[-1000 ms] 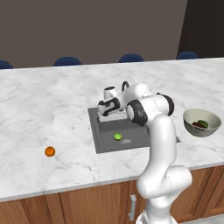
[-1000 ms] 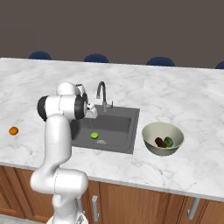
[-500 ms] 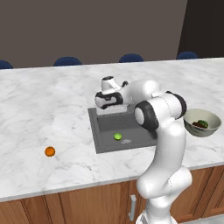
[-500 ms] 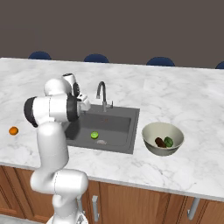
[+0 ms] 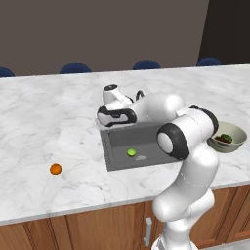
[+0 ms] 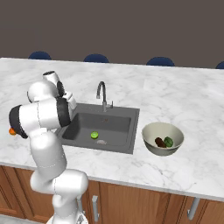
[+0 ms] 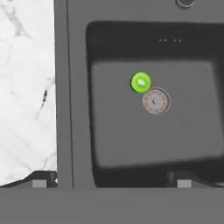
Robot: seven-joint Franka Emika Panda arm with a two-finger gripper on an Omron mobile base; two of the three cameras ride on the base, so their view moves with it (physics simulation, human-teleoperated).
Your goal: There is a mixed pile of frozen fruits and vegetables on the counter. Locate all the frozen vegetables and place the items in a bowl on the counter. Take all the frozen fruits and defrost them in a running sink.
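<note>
The lime-green fruit (image 7: 140, 82) lies on the floor of the dark grey sink (image 7: 122, 144), just beside the round drain (image 7: 155, 101); it also shows as the lime-green fruit (image 5: 131, 152) (image 6: 94, 135). My gripper (image 7: 111, 183) hangs open and empty above the sink's left rim, its fingertips (image 7: 39, 182) wide apart. The orange ball (image 5: 55, 169) rests on the white marble counter (image 5: 49, 122), well to the left of the sink. In the beige bowl (image 6: 151, 131), to the right of the sink, lie the dark brown piece (image 6: 160, 142) and the dark green piece (image 6: 169, 141).
A thin dark faucet (image 6: 103, 94) stands at the back of the sink (image 6: 109, 120); no water stream shows. Blue chair backs (image 5: 75, 68) line the counter's far side. My own arm (image 6: 43, 116) partly covers the orange ball (image 6: 12, 131) in the right base view.
The arm has swung left, carrying the hand from over the middle of the sink to its left rim. The lime-green fruit has stayed in the basin.
</note>
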